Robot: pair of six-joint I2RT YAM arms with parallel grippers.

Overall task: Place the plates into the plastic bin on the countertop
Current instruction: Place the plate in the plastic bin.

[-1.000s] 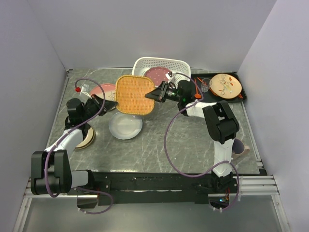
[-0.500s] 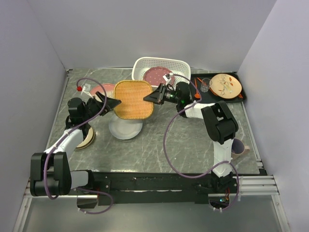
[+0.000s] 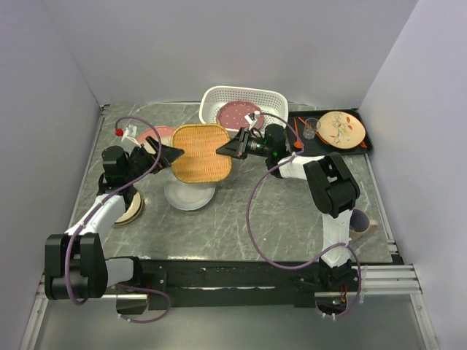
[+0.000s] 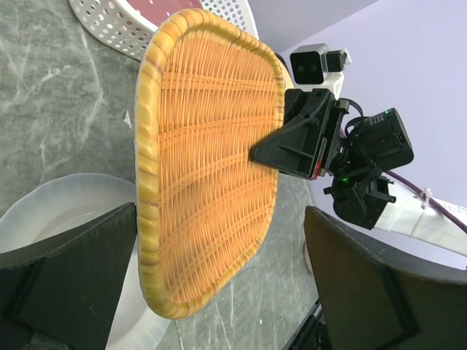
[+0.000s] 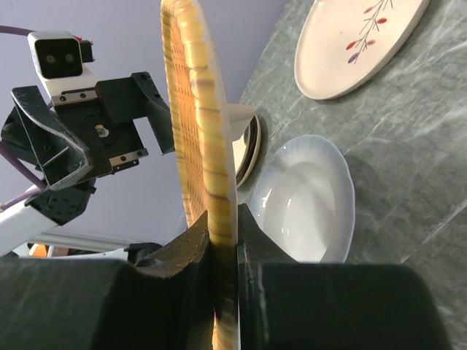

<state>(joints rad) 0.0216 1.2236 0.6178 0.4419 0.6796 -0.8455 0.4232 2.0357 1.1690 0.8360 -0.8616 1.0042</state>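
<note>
Treat this as the carry to the plastic bin, a job for the right gripper alone. See the orange plate up in the air just in front of the bin's near-left corner, woven face turned upward, its bin-side rim pinched between the right fingers. See the left gripper at the rim farthest from the bin, jaws spread wide to either side of it and gripping nothing.

Back the left arm straight away from the bin first, clear of the rim, before swinging anything. Then raise the plate over the bin's near wall, level it, and lower it onto the speckled pink plate lying inside. Release only once resting.

Mind the narrow pinch at one edge: probably prone to pivot or slip under a quick swing, so move slowly. Avoid dipping toward the white plate on the countertop, in front of the bin and beneath the load.
</note>
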